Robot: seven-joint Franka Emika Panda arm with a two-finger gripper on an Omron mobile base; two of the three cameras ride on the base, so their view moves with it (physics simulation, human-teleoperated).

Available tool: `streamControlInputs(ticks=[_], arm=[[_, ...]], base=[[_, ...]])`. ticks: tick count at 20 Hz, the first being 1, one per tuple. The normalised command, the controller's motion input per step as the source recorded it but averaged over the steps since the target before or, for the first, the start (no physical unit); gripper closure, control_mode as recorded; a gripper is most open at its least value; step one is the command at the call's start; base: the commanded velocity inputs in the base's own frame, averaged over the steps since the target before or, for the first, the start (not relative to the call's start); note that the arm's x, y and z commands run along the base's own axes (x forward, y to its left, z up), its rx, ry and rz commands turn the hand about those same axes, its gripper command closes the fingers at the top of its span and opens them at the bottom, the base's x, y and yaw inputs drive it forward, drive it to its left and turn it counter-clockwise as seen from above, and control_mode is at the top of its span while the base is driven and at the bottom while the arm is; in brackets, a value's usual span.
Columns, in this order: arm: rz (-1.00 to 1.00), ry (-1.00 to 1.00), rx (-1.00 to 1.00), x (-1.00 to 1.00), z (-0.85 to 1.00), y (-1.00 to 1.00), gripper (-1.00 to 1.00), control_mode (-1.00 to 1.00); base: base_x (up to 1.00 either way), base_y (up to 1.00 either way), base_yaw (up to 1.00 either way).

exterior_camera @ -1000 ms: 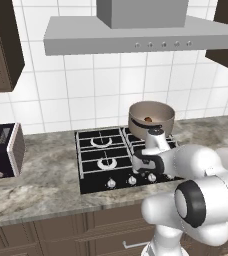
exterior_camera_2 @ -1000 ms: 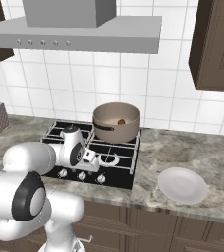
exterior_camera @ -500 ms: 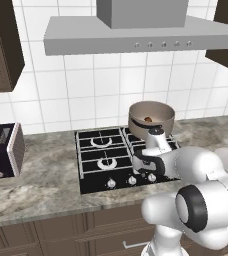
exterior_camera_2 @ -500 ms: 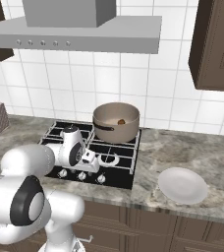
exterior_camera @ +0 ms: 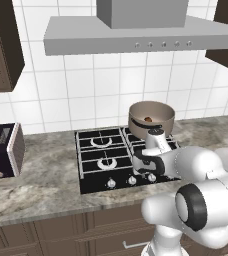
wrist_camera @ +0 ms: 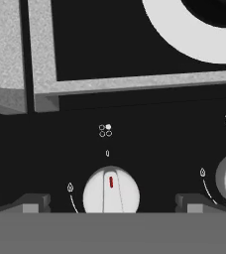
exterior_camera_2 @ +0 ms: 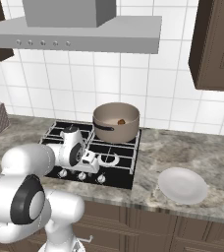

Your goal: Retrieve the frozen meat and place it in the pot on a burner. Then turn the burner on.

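A: Left base view. Where do the task items sit?
B: The pot [exterior_camera: 151,119] stands on the rear right burner [exterior_camera: 153,136] of the black cooktop [exterior_camera: 102,162]. The frozen meat [exterior_camera: 148,119] lies inside it, a small reddish lump on the pale floor. The arm bends low over the cooktop's front right; a toaster [exterior_camera: 4,150] stands at far left on the counter [exterior_camera: 41,187].

A: Right base view?
B: Same layout: the meat shows in the pot, and the gripper [exterior_camera_2: 95,165] hangs low over the front row of knobs. A white plate [exterior_camera_2: 182,185] lies on the counter, well right of the cooktop.

A: Hand view, and the jaws?
B: One white knob [wrist_camera: 111,193] with a red mark sits between the two dark fingertips [wrist_camera: 29,203]. Jaws spread fully wide, one on each side of it, apart from it, holding nothing.
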Motion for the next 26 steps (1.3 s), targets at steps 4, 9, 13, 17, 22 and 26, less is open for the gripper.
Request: streamControlInputs(ticks=[4,9,13,17,22,26], arm=[[0.00,0.00,0.00,-0.14,-0.08,0.00,-1.00,-1.00],[0.00,0.00,0.00,-0.09,-0.01,0.00,-1.00,-1.00],[0.00,-0.06,0.00,0.00,-0.07,0.00,-1.00,-1.00],[0.00,-0.20,0.00,0.00,-0.29,0.00,-1.00,-1.00],[0.00,-0.13,0.00,0.00,-0.30,0.00,-1.00,-1.00],[0.00,0.00,0.00,0.00,-0.46,0.00,-1.00,-1.00]], base=[[0.00,0.00,0.00],[0.00,0.00,0.00],[0.00,0.00,0.00],[0.00,0.00,0.00],[0.00,0.00,0.00],[0.00,0.00,0.00]])
